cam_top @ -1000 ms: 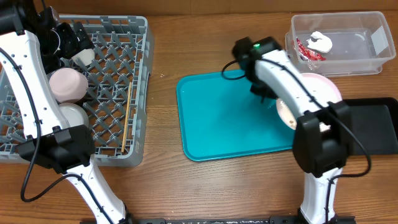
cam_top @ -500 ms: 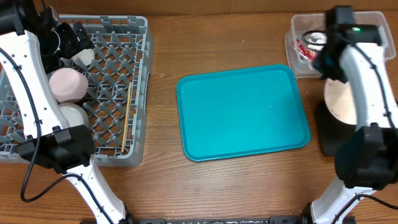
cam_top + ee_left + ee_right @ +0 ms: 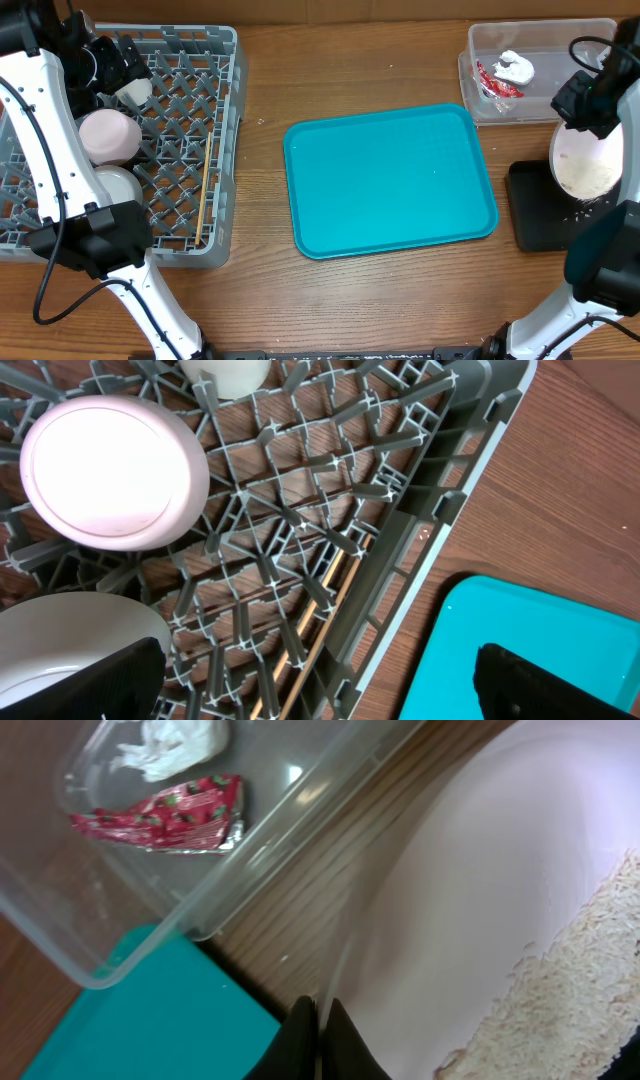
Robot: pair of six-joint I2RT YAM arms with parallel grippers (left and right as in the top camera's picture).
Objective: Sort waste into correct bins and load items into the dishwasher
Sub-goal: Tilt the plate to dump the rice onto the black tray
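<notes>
Overhead, the clear tub [image 3: 565, 75] at the far right is holding the red wrapper [image 3: 497, 82] and the white tissue [image 3: 516, 67], which are lying side by side at its left end. Just below it, the right claw [image 3: 584, 110] is gripping the far rim of the large white plate [image 3: 580, 160], which is hanging tilted over the black tray [image 3: 535, 215]. Rice crumbs [image 3: 592, 182] are gathering on the plate's near half, and a few are lying on the tray under its edge. Half a second ago the plate was sitting further left over that tray. Before that it was at the edge of the teal tray [image 3: 390, 180], which is lying mid-surface [image 3: 380, 310]. At the left, the dish rack [image 3: 228, 130] is carrying the small white cup [image 3: 135, 92], the small pink bowl [image 3: 108, 137], the grey bowl [image 3: 118, 185] and the chopsticks [image 3: 206, 200]. The left claw [image 3: 108, 60] is hovering over its far corner, unmoved.

From the left wrist, the fingers [image 3: 110, 680] are standing wide apart, gripping nothing, above the rack's lattice. The small pink bowl is sitting upside down, the grey bowl's rim is showing at the lower left, and the chopsticks are lying along the rack's wall, near the teal tray's corner.

From the right wrist, the two fingers [image 3: 300, 1045] are pinching the plate's rim between them. Crumbs are crowding the plate's lower right, and the tub beyond is showing the wrapper and tissue inside.
</notes>
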